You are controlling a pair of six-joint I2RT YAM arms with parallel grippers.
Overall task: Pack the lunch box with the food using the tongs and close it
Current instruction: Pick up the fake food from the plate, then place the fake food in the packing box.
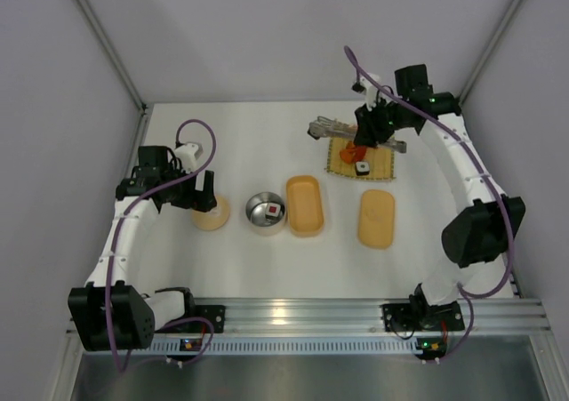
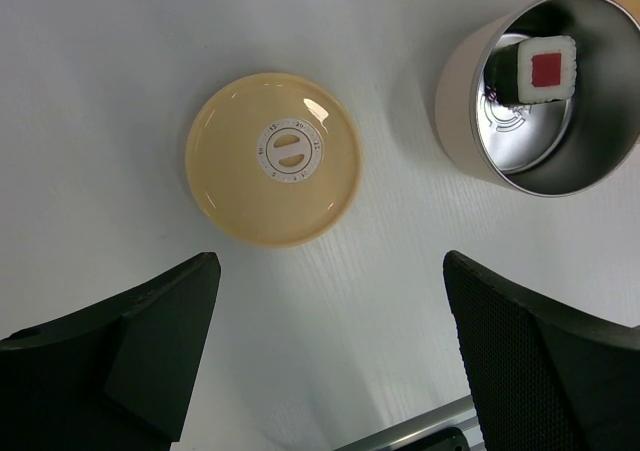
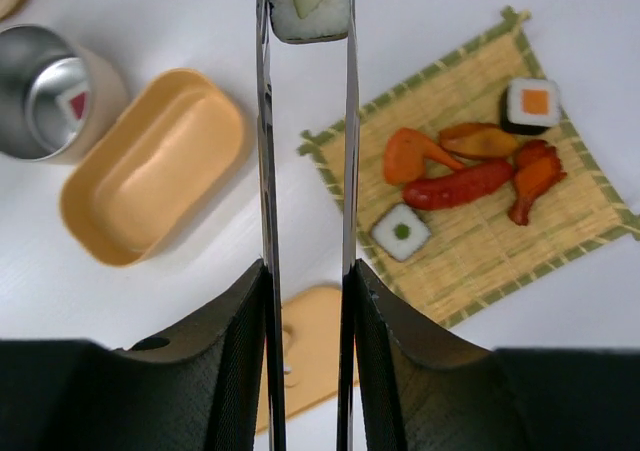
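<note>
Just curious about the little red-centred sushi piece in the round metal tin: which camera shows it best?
The left wrist view: the black-rimmed sushi piece with a red centre shows large and sharp inside the round metal tin. The top external view shows only a tiny speck; the right wrist view a small glimpse.

4 sushi rolls [image 3: 533,104], 1 lunch box [image 3: 150,181]

Metal tongs [image 3: 263,151] pinch a white sushi piece [image 3: 310,6]; the empty orange-tan lunch box [image 1: 304,205] lies open mid-desk [image 1: 249,143], lid [image 1: 376,218] beside it.
</note>
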